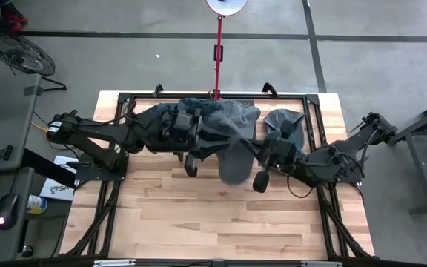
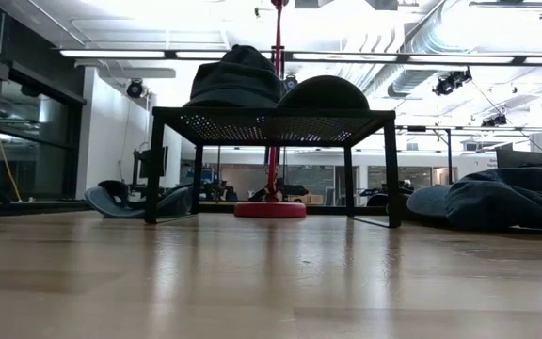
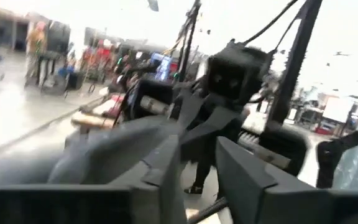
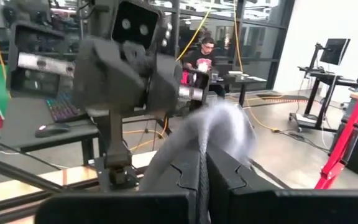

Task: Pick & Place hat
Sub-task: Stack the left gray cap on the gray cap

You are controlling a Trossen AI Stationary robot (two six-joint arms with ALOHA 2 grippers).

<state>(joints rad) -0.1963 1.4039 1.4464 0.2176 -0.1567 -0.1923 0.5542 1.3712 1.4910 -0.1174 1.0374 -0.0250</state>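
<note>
Grey hat [image 4: 219,134] fabric sits pinched in the closed right end effector [image 4: 202,180], held above the table [image 1: 221,222] mid-handover. Left end effector [image 3: 194,171] stands narrowly parted beside it. Next, I judge, left withdraws and right carries it off.

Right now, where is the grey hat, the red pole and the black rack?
grey hat [image 1: 232,122], high view, on its loose cloth between the arms.
red pole [image 1: 218,55], high view, on the shaft.
black rack [image 2: 271,118], low view, on its front edge.
</note>
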